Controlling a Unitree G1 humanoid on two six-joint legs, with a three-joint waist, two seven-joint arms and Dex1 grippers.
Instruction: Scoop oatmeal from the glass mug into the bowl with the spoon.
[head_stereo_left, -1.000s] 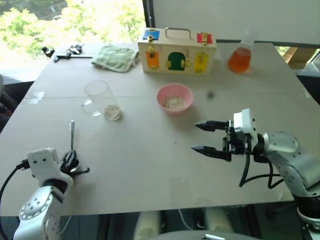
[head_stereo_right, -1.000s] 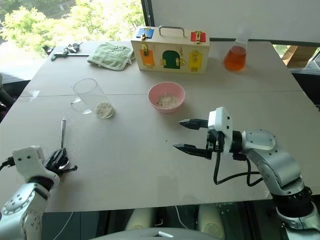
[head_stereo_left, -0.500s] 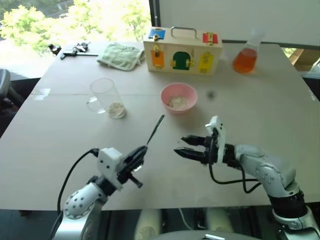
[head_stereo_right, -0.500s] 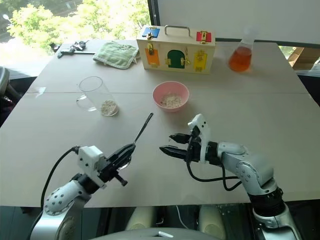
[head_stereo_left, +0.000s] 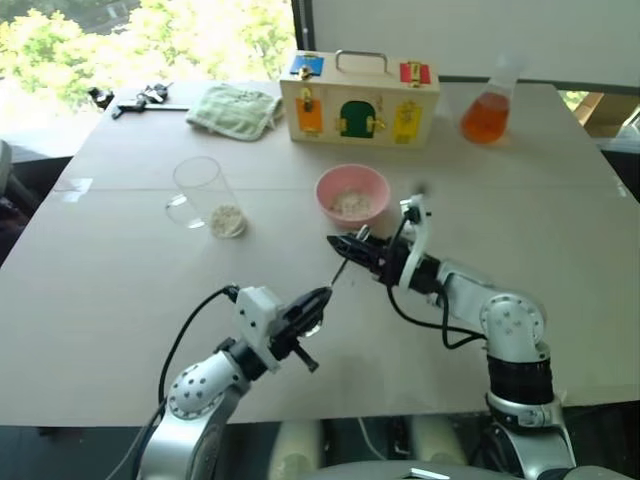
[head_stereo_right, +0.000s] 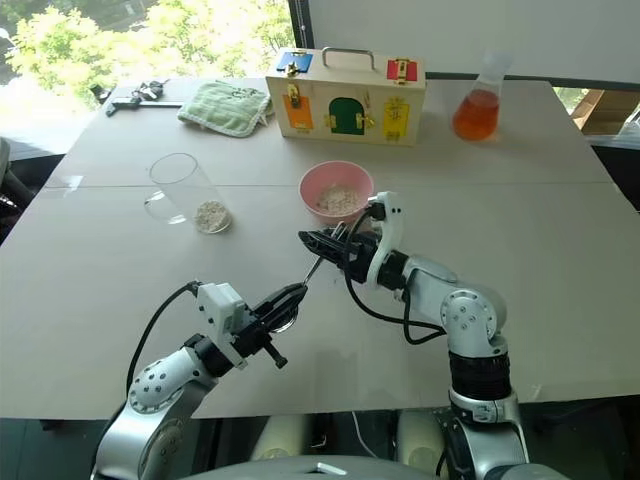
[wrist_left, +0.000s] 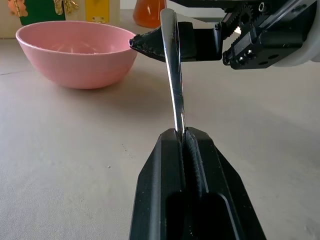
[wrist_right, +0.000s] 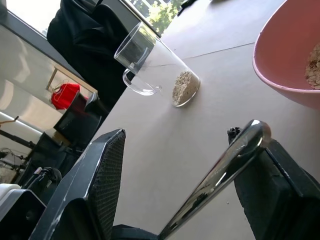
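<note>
Table (head_stereo_right: 560, 300): large, pale beige-grey matte top; a thin seam crosses it from side to side. All places below are given relative to this table.
Window (head_stereo_right: 120, 40): beyond the far left corner, bright daylight, sunlit green trees outside.
Wall panel (head_stereo_right: 470, 35): beyond the far edge, plain white, with a dark upright frame post between it and the window.
Wooden piece (head_stereo_right: 600, 108): off the far right corner, light brown, partly in view.
Dark seat or bag (wrist_right: 85, 35): off the left edge, black, with a red object (wrist_right: 64, 95) low beside it.
</note>
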